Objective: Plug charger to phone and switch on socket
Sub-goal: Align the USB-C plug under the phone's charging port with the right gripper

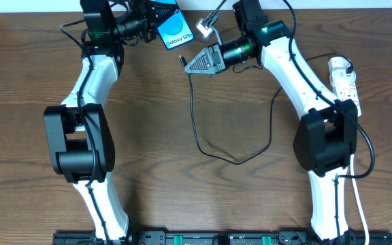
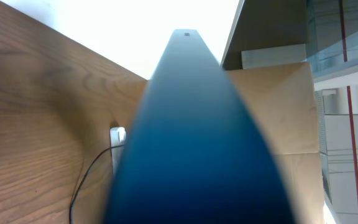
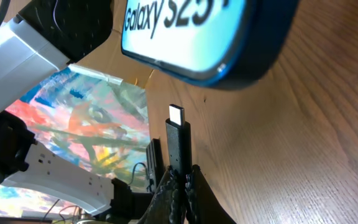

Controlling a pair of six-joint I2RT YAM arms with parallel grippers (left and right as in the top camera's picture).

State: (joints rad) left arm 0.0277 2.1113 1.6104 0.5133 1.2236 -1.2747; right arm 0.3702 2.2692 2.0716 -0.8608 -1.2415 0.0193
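My left gripper point(image 1: 150, 24) is shut on the phone point(image 1: 175, 31) and holds it raised at the table's back, blue "Galaxy" screen up. In the left wrist view the phone point(image 2: 191, 137) fills the middle of the frame and hides the fingers. My right gripper point(image 1: 197, 62) point(image 3: 180, 180) is shut on the charger's black plug point(image 3: 178, 146). Its metal tip point(image 3: 175, 115) points at the phone's lower edge point(image 3: 216, 37), a small gap short of it. The thin black cable point(image 1: 233, 160) loops over the table to the white socket strip point(image 1: 344, 85) at the right.
The right gripper's wrist camera sits at the back between the two grippers. The strip's white cord point(image 1: 359, 204) runs down the right side beside the right arm. The table's back edge lies just behind the phone.
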